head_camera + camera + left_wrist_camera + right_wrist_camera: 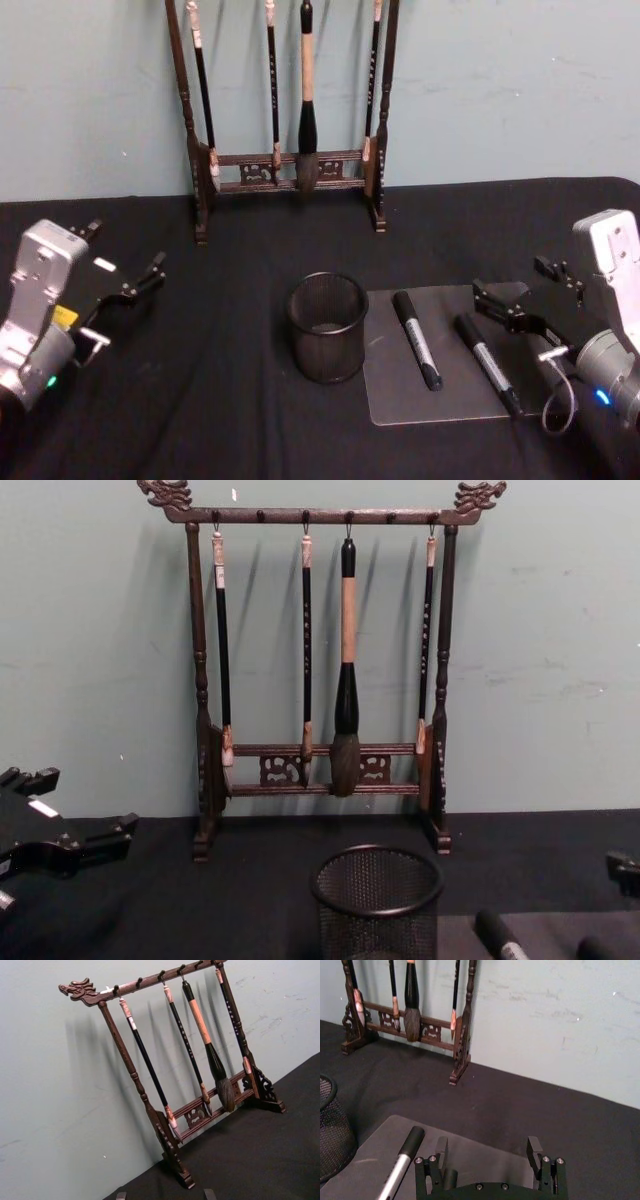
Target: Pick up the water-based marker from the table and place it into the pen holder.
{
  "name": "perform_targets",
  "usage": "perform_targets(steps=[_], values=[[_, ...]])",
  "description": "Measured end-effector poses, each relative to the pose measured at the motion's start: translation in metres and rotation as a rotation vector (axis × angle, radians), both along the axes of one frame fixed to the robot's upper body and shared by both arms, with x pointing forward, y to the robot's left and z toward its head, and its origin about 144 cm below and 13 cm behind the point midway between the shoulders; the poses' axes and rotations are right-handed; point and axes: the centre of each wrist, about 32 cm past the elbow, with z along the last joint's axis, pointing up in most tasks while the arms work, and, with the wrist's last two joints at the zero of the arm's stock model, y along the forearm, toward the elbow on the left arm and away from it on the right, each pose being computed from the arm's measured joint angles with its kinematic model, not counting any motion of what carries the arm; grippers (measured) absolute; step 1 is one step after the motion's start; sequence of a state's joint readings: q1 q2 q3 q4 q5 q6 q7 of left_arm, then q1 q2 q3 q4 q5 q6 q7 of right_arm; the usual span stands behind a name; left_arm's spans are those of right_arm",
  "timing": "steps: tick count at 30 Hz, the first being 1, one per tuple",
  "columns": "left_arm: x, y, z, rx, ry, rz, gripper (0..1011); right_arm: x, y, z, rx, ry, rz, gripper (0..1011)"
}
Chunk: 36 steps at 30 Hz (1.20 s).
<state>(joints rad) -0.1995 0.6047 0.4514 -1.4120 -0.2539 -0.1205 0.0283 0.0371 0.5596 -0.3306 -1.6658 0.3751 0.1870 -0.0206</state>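
The pen holder point(325, 345), a small black wire-mesh cup with a solid round rim, stands upright on the black table point(230, 420). Just to its right, two black markers with grey labels lie almost parallel on a grey mat point(392, 400): one marker point(417, 340) nearer the cup, the other marker point(488, 365) beside it, not touching.

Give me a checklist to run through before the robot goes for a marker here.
1. Right gripper open: ok, its fingers are apart.
2. Marker in grasp: not ok; the left marker and right marker both lie on the grey mat, apart from each other.
3. Which marker to take: cannot tell; the two look alike.
4. Pen holder upright with mouth open: ok; it stands just left of the mat.
5. Left gripper out of the way: ok; it is open, far off to the left.
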Motion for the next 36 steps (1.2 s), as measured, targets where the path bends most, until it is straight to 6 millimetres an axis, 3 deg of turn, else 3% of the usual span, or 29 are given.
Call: perform_targets(steps=[19, 36], values=[[0.0, 0.0, 0.0, 0.0, 0.0, 0.0, 1001, -0.005, 0.006, -0.002, 0.004, 0.137, 0.03, 1002], [0.0, 0.0, 0.0, 0.0, 0.0, 0.0, 1001, 0.004, 0.006, -0.013, 0.021, 0.235, 0.035, 1003]])
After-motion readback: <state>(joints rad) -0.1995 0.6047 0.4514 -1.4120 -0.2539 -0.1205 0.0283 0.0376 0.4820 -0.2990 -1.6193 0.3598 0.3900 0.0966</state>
